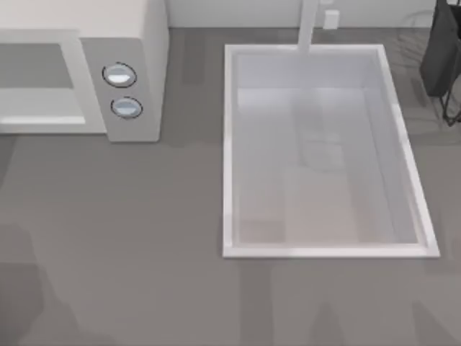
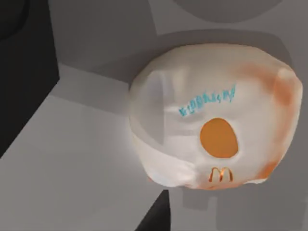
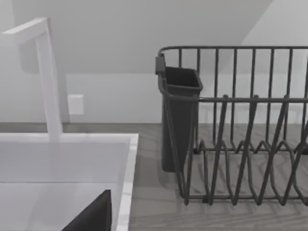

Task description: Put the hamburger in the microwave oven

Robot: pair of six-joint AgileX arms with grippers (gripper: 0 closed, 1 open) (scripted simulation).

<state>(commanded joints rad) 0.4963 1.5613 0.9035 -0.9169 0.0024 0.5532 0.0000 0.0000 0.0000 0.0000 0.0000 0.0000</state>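
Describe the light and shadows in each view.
Top view: soft even light, faint arm shadows on the table at the near edge. Left wrist view: the hamburger is brightly lit, a shadow around it. Right wrist view: the faucet casts a pale shadow on the wall.

place: probably a kitchen | cues: microwave oven (image 1: 122, 79), sink (image 1: 230, 144), dish rack (image 3: 240, 144)

The top view looks down at a slant on the table (image 1: 144, 238) from well above, taking in the microwave oven (image 1: 137, 43) at far left and the sink (image 1: 230, 144) at centre. The left wrist view sits very close to the hamburger (image 2: 211, 115). The right wrist view looks level across the sink rim (image 3: 127, 163) toward the faucet (image 3: 48, 77) and dish rack (image 3: 240, 125); it shares sink, faucet (image 1: 308, 25) and rack (image 1: 443, 58) with the top view.
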